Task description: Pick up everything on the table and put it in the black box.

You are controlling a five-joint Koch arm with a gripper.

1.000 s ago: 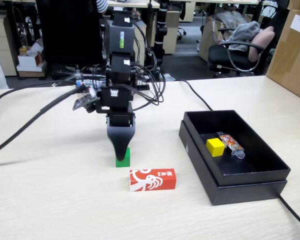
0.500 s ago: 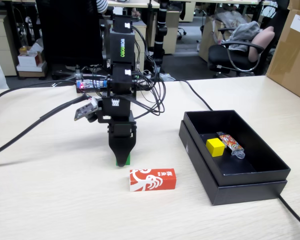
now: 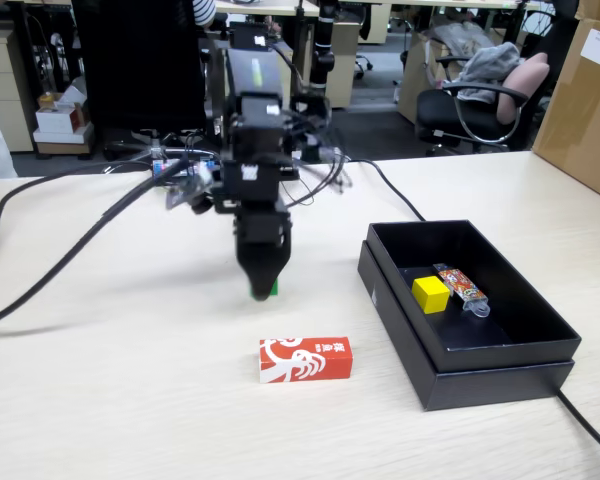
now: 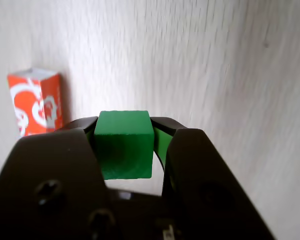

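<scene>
We note the hand (image 4: 125, 150) clamped on the green cube (image 4: 124, 144), held clear above the table (image 3: 130, 400) in the fixed view. The red-orange carton (image 3: 305, 359) lies on the table nearer the camera, just right of the hand. Further right stands the black box (image 3: 480, 360), with the yellow cube (image 3: 431, 293) and a wrapped packet (image 3: 463, 288) already inside. Our judgement: two items are boxed, the green cube is in transit, and the carton remains.
</scene>
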